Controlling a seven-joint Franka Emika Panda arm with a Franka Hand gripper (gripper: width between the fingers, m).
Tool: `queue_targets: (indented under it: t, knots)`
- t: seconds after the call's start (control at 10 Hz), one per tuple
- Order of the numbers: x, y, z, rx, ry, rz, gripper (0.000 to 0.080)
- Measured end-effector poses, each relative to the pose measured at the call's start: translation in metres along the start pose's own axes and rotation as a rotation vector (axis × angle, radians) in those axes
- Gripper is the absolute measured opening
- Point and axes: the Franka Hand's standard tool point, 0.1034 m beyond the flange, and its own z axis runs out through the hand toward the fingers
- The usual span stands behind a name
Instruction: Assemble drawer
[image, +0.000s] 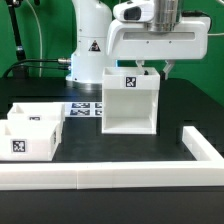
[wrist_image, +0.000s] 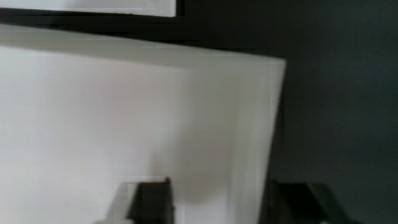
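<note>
The drawer's tall white casing (image: 128, 103) stands upright mid-table with its open side toward the front and a square tag on top. Two small white box trays (image: 30, 135) sit close together at the exterior view's left, the nearer one showing a tag. My gripper (image: 163, 70) hangs over the casing's top edge on the exterior view's right. In the wrist view the casing (wrist_image: 125, 120) fills most of the picture. My gripper (wrist_image: 224, 205) is open, and the dark fingers (wrist_image: 151, 203) stand either side of the casing's side wall with a gap left.
The marker board (image: 85, 107) lies flat on the black table between the trays and the casing. A low white rail (image: 120, 178) edges the table's front and runs back along the exterior view's right. The arm's base stands behind the casing.
</note>
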Motion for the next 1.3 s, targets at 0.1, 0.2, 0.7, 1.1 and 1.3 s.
queue_targets:
  t: [0.1,0.2,0.7,1.1,1.3]
  knots:
    - [0.0,0.0,0.0,0.0,0.0,0.0,0.0079]
    - [0.0,0.0,0.0,0.001,0.001,-0.001,0.0037]
    - [0.0,0.0,0.0,0.001,0.001,-0.001,0.0037]
    - [0.028,0.001,-0.003,0.02,0.015,-0.024,0.0038]
    - [0.065,-0.001,-0.007,0.036,0.048,-0.023,0.0038]
